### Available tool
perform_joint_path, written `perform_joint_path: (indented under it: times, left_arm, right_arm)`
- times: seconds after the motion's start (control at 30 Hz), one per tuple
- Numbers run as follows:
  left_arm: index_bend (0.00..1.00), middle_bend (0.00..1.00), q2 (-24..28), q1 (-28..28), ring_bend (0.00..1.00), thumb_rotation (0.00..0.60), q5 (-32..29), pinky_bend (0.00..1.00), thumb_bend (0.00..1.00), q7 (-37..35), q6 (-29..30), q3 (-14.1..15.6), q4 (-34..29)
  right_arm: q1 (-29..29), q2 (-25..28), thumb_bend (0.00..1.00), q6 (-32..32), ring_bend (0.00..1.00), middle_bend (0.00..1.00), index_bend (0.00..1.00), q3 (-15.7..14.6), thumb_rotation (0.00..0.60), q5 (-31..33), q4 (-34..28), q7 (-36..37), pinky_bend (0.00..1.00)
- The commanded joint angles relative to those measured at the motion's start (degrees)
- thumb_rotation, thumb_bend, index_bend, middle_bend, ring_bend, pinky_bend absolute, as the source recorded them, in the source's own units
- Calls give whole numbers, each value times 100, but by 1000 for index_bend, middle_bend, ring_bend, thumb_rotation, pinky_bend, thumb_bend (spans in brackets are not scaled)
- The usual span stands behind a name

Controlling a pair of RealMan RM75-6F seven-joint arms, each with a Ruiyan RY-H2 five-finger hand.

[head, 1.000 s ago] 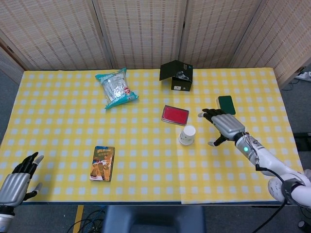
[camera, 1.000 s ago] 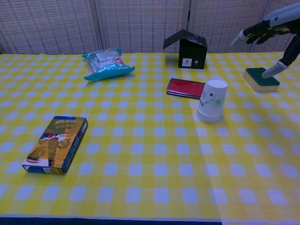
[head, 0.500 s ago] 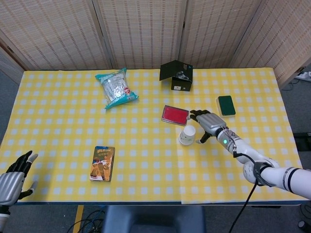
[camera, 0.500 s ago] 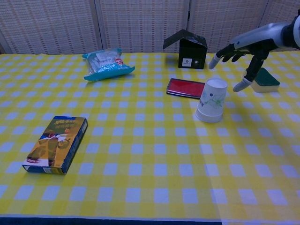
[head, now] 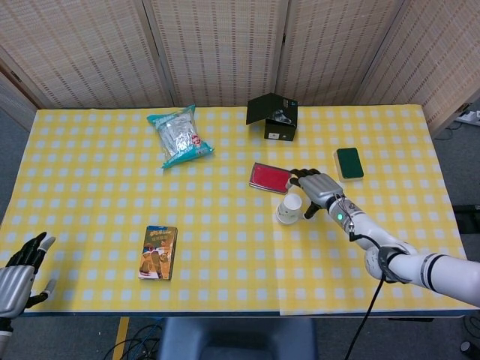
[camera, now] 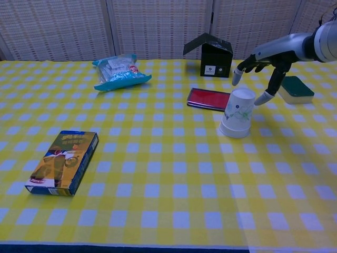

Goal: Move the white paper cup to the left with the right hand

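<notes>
The white paper cup (head: 289, 208) (camera: 238, 113) stands upside down near the middle right of the yellow checked table, printed with a small green pattern. My right hand (head: 318, 189) (camera: 261, 64) hovers just right of and above the cup, fingers spread around its top, holding nothing; whether a fingertip touches the cup I cannot tell. My left hand (head: 21, 276) sits off the table's front left corner, fingers apart and empty, seen only in the head view.
A red flat case (head: 270, 177) (camera: 209, 99) lies just behind the cup. A green sponge (head: 349, 163) (camera: 295, 89) lies to the right, an open black box (head: 274, 117) (camera: 212, 56) behind, a blue snack bag (head: 178, 136) at the back left, a small box (head: 158, 252) (camera: 63, 162) at the front left.
My right hand has moved left from beside the green sponge to the cup, its fingers now spread over the cup's top. The left hand shifted slightly left.
</notes>
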Motion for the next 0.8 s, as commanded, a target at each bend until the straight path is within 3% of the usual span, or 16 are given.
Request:
perform_joint_path:
  times: [0.03, 0.53, 0.8]
  left_arm:
    - [0, 0, 2, -2, 64, 600, -10, 204, 382, -10, -10, -1, 11]
    - [0, 0, 0, -13, 64, 600, -29, 204, 381, -51, -34, -12, 50]
    - [0, 0, -14, -14, 64, 600, 31, 204, 381, -31, -9, 5, 45]
  right_arm:
    - [49, -63, 221, 0, 0, 0, 221, -30, 600, 53, 59, 4, 0]
    - [200, -350, 288, 195, 0, 0, 329, -145, 600, 252, 293, -65, 0]
    - [170, -81, 293, 368, 0, 0, 345, -54, 600, 179, -55, -19, 0]
